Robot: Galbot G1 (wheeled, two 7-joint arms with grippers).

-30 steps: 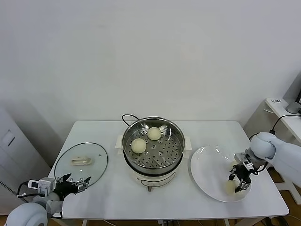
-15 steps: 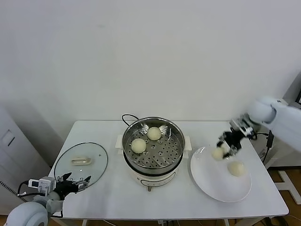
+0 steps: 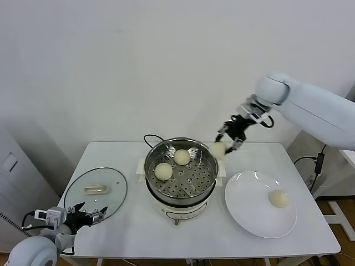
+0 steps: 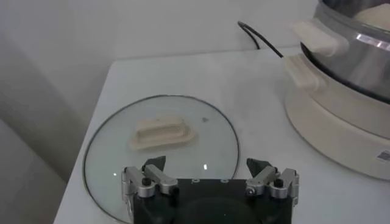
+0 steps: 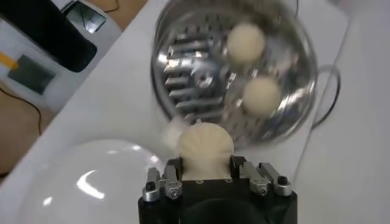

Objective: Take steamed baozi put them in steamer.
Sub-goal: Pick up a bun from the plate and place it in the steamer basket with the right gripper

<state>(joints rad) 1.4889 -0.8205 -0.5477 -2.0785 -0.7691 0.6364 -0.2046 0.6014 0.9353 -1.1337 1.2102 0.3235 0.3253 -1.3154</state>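
The right gripper, clamped on a baozi, has carried it up off the plate to the steamer rim at 3 o'clock, leaving one plated; the left gripper idles open by the lid.

4 baozi, 1 steamer, 1 plate, 1 glass lid

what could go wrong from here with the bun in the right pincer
The right pincer holds a bun in the air beside the steamer, not yet over the tray. Released now, it would likely hit the rim or table. Lowered carelessly, it might land on the two buns already inside.
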